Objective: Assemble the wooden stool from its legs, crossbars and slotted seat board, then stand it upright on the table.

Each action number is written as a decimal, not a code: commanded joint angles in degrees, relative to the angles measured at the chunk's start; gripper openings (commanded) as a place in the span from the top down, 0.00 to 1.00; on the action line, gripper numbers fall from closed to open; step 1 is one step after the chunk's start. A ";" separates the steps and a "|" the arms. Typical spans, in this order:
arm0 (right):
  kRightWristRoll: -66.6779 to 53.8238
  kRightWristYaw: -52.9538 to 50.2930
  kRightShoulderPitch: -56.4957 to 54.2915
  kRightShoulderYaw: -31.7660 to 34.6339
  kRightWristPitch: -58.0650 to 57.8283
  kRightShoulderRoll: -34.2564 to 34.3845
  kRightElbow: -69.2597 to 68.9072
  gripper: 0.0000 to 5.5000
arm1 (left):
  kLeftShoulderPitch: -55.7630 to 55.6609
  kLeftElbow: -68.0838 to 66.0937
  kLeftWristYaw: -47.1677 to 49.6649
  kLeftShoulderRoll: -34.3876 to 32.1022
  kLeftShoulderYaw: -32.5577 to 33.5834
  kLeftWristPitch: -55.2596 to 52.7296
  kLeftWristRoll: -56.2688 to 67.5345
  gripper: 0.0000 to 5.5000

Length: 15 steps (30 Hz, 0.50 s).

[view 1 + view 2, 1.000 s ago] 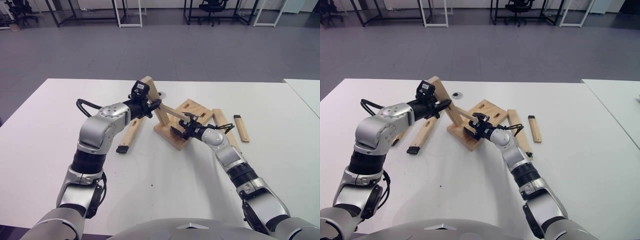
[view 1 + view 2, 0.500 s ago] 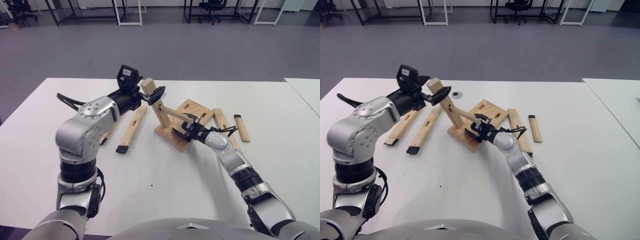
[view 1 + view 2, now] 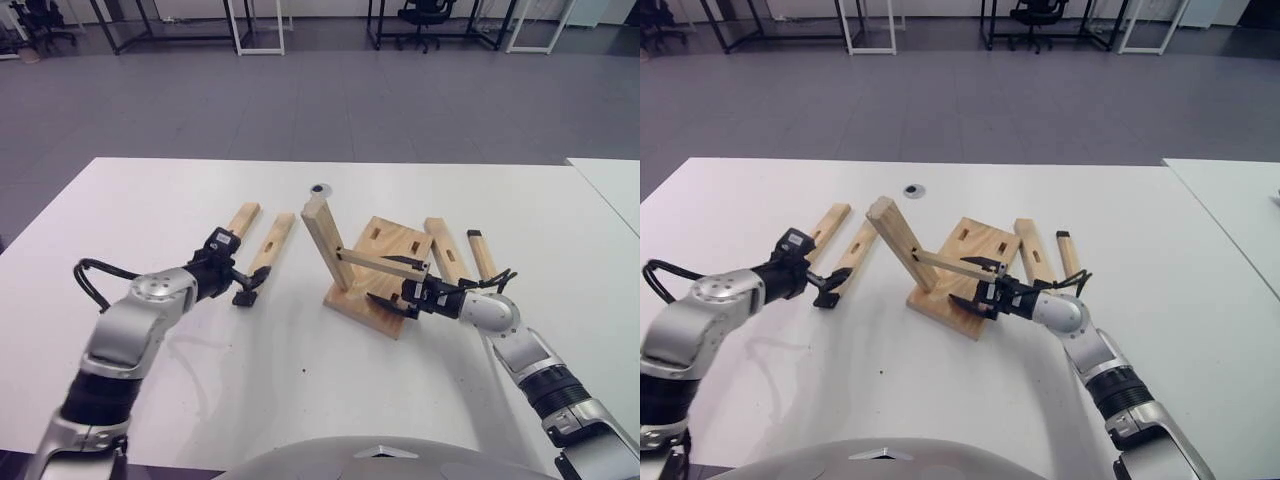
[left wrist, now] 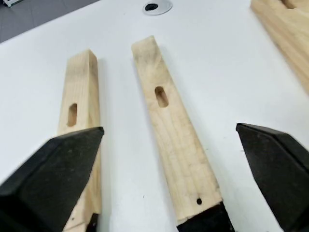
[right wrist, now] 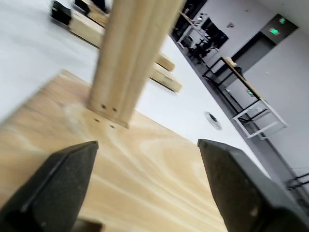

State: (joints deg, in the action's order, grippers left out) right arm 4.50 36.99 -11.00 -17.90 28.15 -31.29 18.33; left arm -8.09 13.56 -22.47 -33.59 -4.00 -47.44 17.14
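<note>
Right, seat (image 3: pixel 392 248) lies flat on the bench (image 3: pixel 300 380), one leg (image 3: pixel 328 245) plugged in and leaning, crossbar (image 3: pixel 380 263) running from it over the seat. Wood looks stiff, light and smooth. That lone joint probably wobbles, so I'd grip legs mid-length, off the slot. Poses: left gripper (image 3: pixel 243 280) low over two loose legs (image 4: pixel 169 125) left of the seat, fingers released, straddling the one nearer the seat; right gripper (image 3: pixel 378 278) at the seat's near edge, forearm low, fingers spread about the crossbar tip, holding nothing.

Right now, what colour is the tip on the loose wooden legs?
The tip is black, on a pale wooden leg; the left wrist view shows it best.
</note>
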 commanded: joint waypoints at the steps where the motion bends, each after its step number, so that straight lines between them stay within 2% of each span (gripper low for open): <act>1: 4.77 -3.55 0.08 2.01 3.67 -2.48 5.40 0.29 | -1.56 -10.51 0.87 2.71 -1.50 5.44 -3.91 0.08; 4: 4.67 -6.25 1.54 5.58 2.54 -4.42 6.57 0.29 | -1.88 -14.19 -0.89 4.24 -1.40 8.53 -4.04 0.17; 9: 5.65 -9.46 3.05 9.07 -10.13 -5.18 1.95 0.29 | -1.62 -15.00 -2.66 4.56 -1.94 11.31 -5.30 0.33; 15: 11.43 -7.71 -2.01 4.69 -19.46 -3.13 1.69 0.29 | -1.64 -13.90 -3.62 6.10 -1.94 12.41 -5.07 0.53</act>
State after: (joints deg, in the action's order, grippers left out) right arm 12.83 28.05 -10.68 -10.69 11.28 -35.36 18.72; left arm -9.72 -0.76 -25.70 -28.21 -5.57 -35.52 12.73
